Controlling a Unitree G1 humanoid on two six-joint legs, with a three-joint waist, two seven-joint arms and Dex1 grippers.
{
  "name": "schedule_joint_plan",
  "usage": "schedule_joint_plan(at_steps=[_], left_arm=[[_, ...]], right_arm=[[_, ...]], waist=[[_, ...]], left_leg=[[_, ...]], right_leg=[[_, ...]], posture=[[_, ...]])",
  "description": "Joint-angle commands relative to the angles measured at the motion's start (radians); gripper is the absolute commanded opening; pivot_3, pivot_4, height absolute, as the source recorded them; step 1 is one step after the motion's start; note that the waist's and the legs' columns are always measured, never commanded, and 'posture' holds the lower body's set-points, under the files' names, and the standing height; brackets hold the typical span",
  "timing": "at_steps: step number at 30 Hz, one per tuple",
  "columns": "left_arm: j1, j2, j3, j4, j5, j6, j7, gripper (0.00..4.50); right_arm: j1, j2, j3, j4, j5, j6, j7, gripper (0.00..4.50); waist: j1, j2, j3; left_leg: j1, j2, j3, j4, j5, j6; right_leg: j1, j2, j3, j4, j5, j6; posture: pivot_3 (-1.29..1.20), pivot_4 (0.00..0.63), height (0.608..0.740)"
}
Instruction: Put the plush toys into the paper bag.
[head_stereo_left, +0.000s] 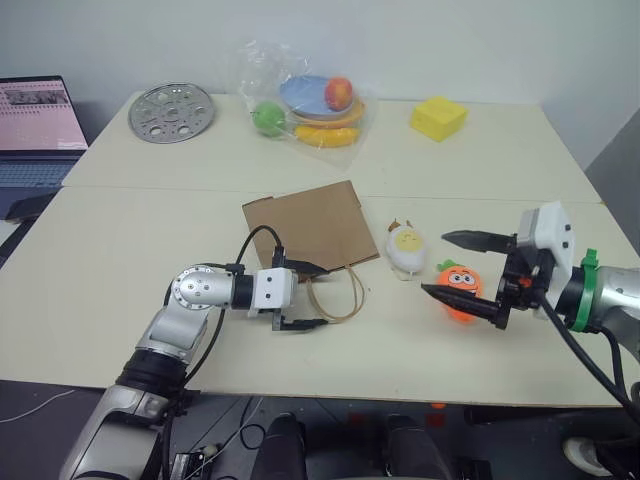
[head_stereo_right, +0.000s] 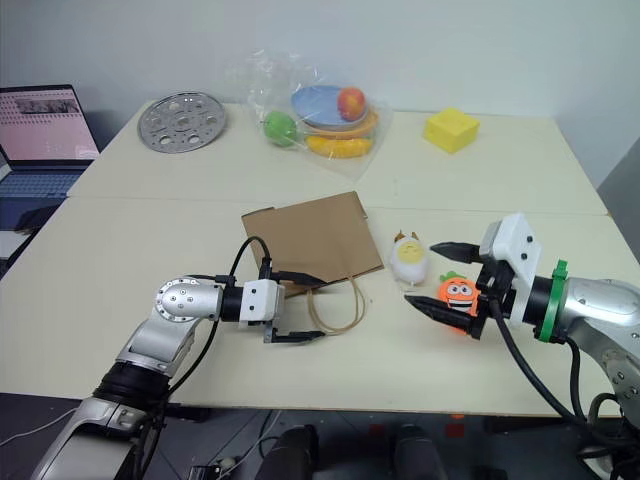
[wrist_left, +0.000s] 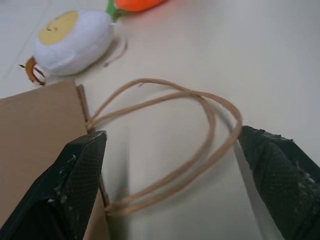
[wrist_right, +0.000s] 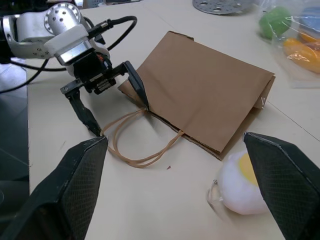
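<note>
Bag (head_stereo_left: 315, 225) lies flat mid-desk, mouth and handles (head_stereo_left: 338, 297) toward the near edge | left tool (head_stereo_left: 303, 297) wide open, empty, straddling the handles | right tool (head_stereo_left: 462, 266) wide open, empty, carrot (head_stereo_left: 459, 286) by its lower finger | egg (head_stereo_left: 407, 246) between bag and carrot

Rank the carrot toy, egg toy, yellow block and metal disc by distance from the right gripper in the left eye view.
From the right gripper, jaws open:
1. carrot toy, right by the lower finger.
2. egg toy, just to its left, beside the paper bag.
3. yellow block, far edge of the table.
4. metal disc, far left corner.
</note>
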Motion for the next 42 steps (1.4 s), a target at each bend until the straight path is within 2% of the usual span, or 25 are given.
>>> schedule_joint_plan(at_steps=[1, 4, 8, 9, 12, 17, 23, 24, 27, 31, 38, 41, 42], left_arm=[[-0.009, -0.010, 0.007, 0.006, -0.010, -0.010, 0.016, 4.49], [-0.012, -0.013, -0.003, 0.028, 0.012, -0.048, 0.020, 4.49], [-0.012, -0.030, 0.012, 0.011, -0.043, 0.007, 0.012, 4.49], [-0.013, -0.032, 0.019, 0.004, -0.064, 0.026, 0.006, 4.31], [-0.016, -0.034, 0.033, -0.012, -0.103, 0.076, 0.002, 3.63], [-0.004, -0.027, 0.050, -0.053, -0.144, 0.144, -0.007, 2.10], [-0.044, -0.035, 0.116, -0.113, -0.256, 0.338, 0.027, 0.21], [-0.048, -0.036, 0.122, -0.118, -0.262, 0.354, 0.030, 0.01], [-0.064, -0.043, 0.140, -0.132, -0.279, 0.402, 0.048, 0.01], [-0.147, -0.059, 0.205, -0.149, -0.354, 0.517, 0.110, 0.01], [-0.181, -0.066, 0.236, -0.181, -0.386, 0.597, 0.154, 0.01], [-0.182, -0.071, 0.238, -0.185, -0.386, 0.602, 0.159, 0.00], [-0.183, -0.072, 0.239, -0.188, -0.384, 0.604, 0.164, 0.00]], right_arm=[[-0.017, -0.009, -0.031, -0.019, 0.019, -0.003, -0.018, 4.50], [-0.022, -0.006, -0.032, -0.019, 0.032, 0.003, -0.031, 4.50], [-0.023, -0.013, -0.022, -0.013, 0.019, -0.009, -0.029, 4.50], [-0.022, -0.012, -0.022, -0.013, 0.020, -0.009, -0.030, 4.50], [-0.018, -0.011, -0.020, -0.012, 0.016, -0.013, -0.029, 4.50], [-0.020, -0.005, -0.024, 0.002, 0.018, -0.014, -0.036, 4.50], [-0.023, -0.001, -0.016, 0.010, 0.010, -0.022, -0.037, 4.50], [-0.022, 0.000, -0.016, 0.010, 0.011, -0.022, -0.038, 4.50], [-0.019, 0.000, -0.011, 0.011, 0.003, -0.028, -0.035, 4.50], [-0.039, 0.016, 0.066, 0.050, -0.091, -0.057, -0.066, 4.50], [-0.086, 0.109, 0.188, 0.061, -0.162, -0.024, -0.159, 4.50], [-0.111, 0.186, 0.231, 0.059, -0.149, -0.009, -0.193, 3.97], [-0.134, 0.219, 0.273, 0.072, -0.188, -0.021, -0.215, 3.68]], waist=[[0.001, 0.000, 0.000], [0.002, 0.000, 0.000], [0.003, 0.000, 0.000], [0.003, 0.000, 0.000], [0.002, 0.000, 0.000], [0.002, 0.000, 0.000], [0.002, 0.000, 0.000], [0.002, 0.000, 0.000], [0.003, 0.000, 0.000], [0.002, 0.000, 0.000], [-0.002, 0.000, 0.000], [-0.002, 0.000, 0.000], [-0.001, 0.000, 0.000]], left_leg=[[0.000, 0.000, 0.000, 0.000, 0.000, 0.000], [0.000, 0.000, 0.000, 0.000, 0.000, 0.000], [0.000, 0.000, 0.000, 0.000, 0.000, 0.000], [0.000, 0.000, 0.000, 0.000, 0.000, 0.000], [0.000, 0.000, 0.000, 0.000, 0.000, 0.000], [0.000, 0.000, 0.000, 0.000, 0.000, 0.000], [0.000, 0.000, -0.001, 0.000, 0.000, 0.000], [0.000, 0.000, -0.001, 0.000, 0.000, 0.000], [0.000, 0.000, -0.001, 0.000, 0.000, 0.000], [0.000, 0.000, -0.001, 0.001, 0.000, 0.000], [0.000, 0.000, -0.001, 0.000, 0.000, 0.000], [0.000, 0.000, -0.001, 0.000, 0.000, 0.000], [0.000, 0.000, -0.001, 0.000, 0.000, 0.000]], right_leg=[[0.000, 0.000, 0.000, 0.000, 0.000, 0.000], [0.000, 0.000, 0.000, 0.000, 0.000, 0.000], [0.000, 0.000, 0.000, 0.000, 0.000, 0.000], [0.000, 0.000, 0.000, 0.000, 0.000, 0.000], [0.000, 0.000, 0.000, 0.000, 0.000, 0.000], [0.000, 0.000, 0.000, 0.000, 0.000, 0.000], [0.000, 0.000, 0.000, 0.001, 0.000, 0.000], [0.000, 0.000, 0.000, 0.001, 0.000, 0.000], [0.000, 0.000, 0.000, 0.000, 0.000, 0.000], [0.000, 0.000, -0.001, 0.000, 0.000, 0.000], [0.000, 0.000, 0.000, 0.001, 0.000, 0.000], [0.000, 0.000, -0.001, 0.001, 0.000, 0.000], [0.000, 0.000, -0.001, 0.001, 0.000, 0.000]], posture=[[0.00, 0.150, 0.740], [0.00, 0.150, 0.740], [0.00, 0.150, 0.740], [0.00, 0.150, 0.740], [0.00, 0.150, 0.740], [0.00, 0.150, 0.740], [0.00, 0.150, 0.740], [0.00, 0.150, 0.740], [0.00, 0.150, 0.740], [0.00, 0.150, 0.740], [0.00, 0.150, 0.740], [0.00, 0.150, 0.740], [0.00, 0.150, 0.740]])
